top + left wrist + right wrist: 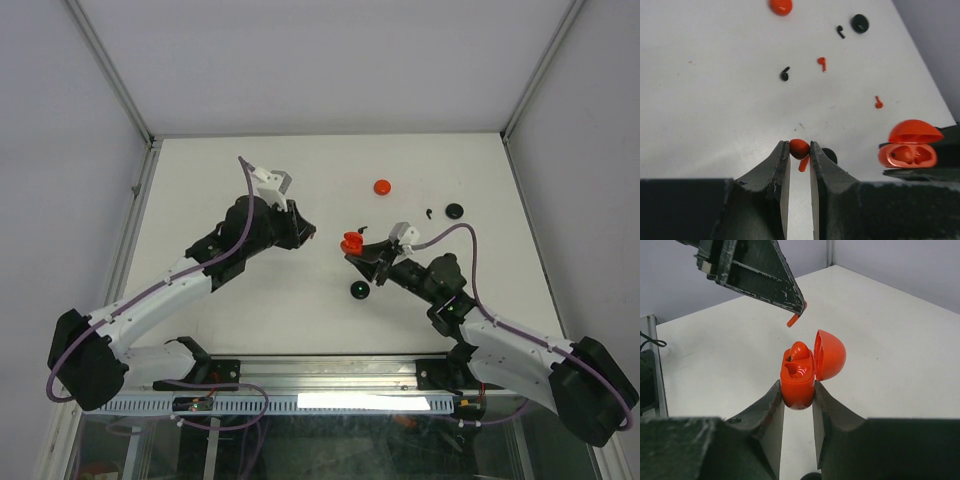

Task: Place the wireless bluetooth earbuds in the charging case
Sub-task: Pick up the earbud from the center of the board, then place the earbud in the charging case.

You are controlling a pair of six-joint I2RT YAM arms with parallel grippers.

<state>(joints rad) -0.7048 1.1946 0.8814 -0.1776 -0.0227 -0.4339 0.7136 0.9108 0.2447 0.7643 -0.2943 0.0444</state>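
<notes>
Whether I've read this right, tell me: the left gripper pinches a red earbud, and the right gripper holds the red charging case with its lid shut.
One thing is wrong: the lid of the red charging case stands open, not shut, as the right wrist view shows. The rest holds: the left gripper pinches a red earbud and the right gripper holds the case.

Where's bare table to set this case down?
Bare: the table corner far left, beyond the left arm, and the near strip between the arm bases. Crowded: centre-right, around the red case, with loose earbuds and discs.
</notes>
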